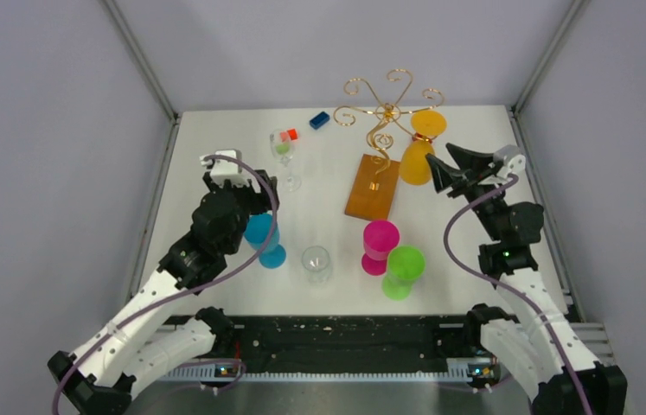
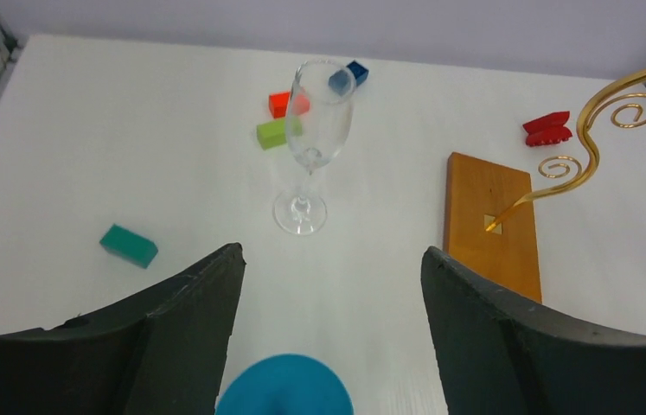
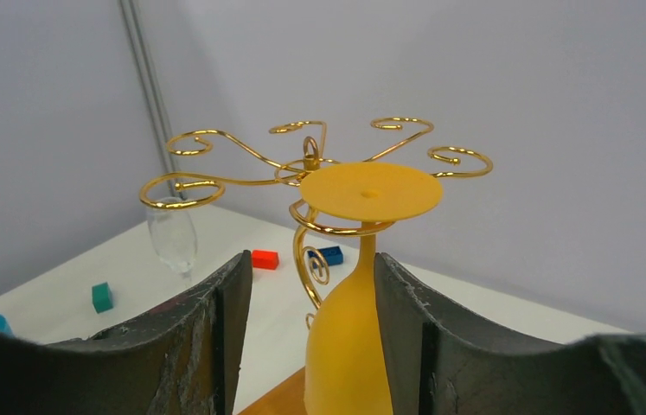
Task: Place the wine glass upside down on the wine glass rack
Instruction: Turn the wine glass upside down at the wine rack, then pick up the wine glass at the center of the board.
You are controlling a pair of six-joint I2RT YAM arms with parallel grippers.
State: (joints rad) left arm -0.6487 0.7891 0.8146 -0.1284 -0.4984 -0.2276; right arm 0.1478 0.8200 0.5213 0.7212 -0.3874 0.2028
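Now the yellow wine glass (image 3: 345,346) hangs upside down on the rack (image 3: 310,156). Its flat round foot sits on top of one gold curl, its stem goes down through the curl, and its bowl hangs below. The rack stands on a brown wooden base (image 1: 373,186) at the back of the white tabletop (image 1: 328,207).

The right claw (image 3: 310,264) is open. Both fingers are clear of the yellow bowl, to its right.

The left claw (image 2: 332,255) is open wide too and holds nothing. It hangs over a blue cup (image 1: 260,232), and the top of the cup shows between its fingers. A tall clear glass (image 2: 315,130) stands upright farther back. Near that glass lie a red block (image 2: 280,104), a green block (image 2: 271,132) and a dark blue block (image 2: 355,71). A teal block (image 2: 129,245) lies off to the side.

Closer to the arms stand a pink cup (image 1: 380,238), a green cup (image 1: 404,264) and another clear glass (image 1: 316,264).
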